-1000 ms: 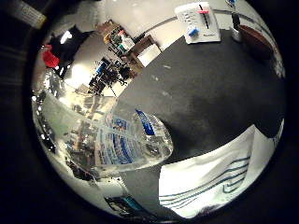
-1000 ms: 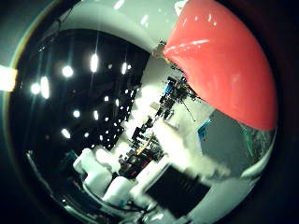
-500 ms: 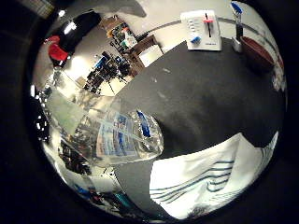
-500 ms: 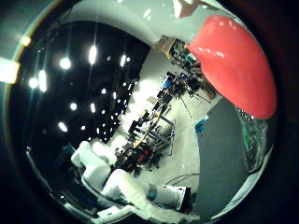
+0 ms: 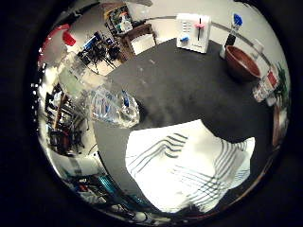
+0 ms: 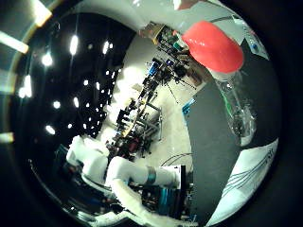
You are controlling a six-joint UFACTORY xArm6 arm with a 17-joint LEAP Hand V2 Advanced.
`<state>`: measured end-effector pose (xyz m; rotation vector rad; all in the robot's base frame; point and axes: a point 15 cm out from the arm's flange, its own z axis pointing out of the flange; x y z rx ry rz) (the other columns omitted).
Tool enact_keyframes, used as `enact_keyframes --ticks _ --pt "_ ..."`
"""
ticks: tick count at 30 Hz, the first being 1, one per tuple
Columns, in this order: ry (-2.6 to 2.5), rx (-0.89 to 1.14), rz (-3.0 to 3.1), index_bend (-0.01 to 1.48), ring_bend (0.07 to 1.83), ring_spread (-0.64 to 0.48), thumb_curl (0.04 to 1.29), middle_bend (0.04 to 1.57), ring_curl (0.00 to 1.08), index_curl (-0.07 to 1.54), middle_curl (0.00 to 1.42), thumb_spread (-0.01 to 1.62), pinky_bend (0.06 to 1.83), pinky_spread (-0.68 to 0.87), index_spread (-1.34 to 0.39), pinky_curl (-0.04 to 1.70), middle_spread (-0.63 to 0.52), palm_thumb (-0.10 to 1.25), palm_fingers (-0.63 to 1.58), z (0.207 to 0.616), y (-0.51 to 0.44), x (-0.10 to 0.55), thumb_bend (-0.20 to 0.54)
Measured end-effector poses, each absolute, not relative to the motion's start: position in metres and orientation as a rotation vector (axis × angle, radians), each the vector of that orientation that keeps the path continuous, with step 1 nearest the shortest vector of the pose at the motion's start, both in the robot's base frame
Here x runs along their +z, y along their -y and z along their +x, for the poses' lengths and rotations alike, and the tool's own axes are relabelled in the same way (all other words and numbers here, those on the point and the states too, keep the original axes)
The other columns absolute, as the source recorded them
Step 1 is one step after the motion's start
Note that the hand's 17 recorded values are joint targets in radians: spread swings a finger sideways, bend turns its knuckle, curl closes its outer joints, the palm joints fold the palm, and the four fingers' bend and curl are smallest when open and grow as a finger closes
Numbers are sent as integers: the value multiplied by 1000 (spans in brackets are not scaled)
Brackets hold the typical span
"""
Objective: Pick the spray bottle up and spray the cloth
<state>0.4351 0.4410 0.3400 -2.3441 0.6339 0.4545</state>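
Observation:
The spray bottle (image 5: 106, 99) is clear plastic with a blue-and-white label and a red spray head (image 6: 213, 45). In the right little finger side palm view it stands away from my palm, on the dark grey table (image 5: 189, 85). My right hand is clear of the bottle, with its fingers hidden at the views' edges. The white cloth (image 5: 189, 165) with dark stripes lies rumpled on the table below the palm. The right thumb side palm view shows the red head, the bottle's clear body (image 6: 241, 113), a strip of the cloth (image 6: 251, 184) and my white arm (image 6: 133, 175).
A brown bowl (image 5: 244, 61), a white box with red and blue marks (image 5: 194, 30) and a small clear container (image 5: 265, 90) stand at the table's far side. Shelves and chairs (image 5: 128, 33) fill the room beyond the table's edge.
The camera has swung over the table, so more of the cloth and the bowl now shows. The bottle and its red head look smaller and sit further from the palm cameras.

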Motion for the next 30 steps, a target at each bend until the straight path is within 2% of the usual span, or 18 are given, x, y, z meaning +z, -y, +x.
enact_keyframes --ticks 4,10,20,30 --pt "-704 327 -2379 193 225 323 344 170 216 335 260 844 640 585 -401 247 63 217 43 449 -407 370 -33" --pt "-786 242 -2327 194 213 322 346 166 228 340 255 868 637 603 -406 254 60 255 74 458 -376 414 -34" --pt "-916 48 -2347 198 193 320 345 169 237 346 249 882 633 615 -416 259 61 280 101 443 -324 439 -34" --pt "-930 16 -2317 198 196 324 345 167 237 352 246 892 635 628 -421 260 60 296 121 430 -311 453 -35"
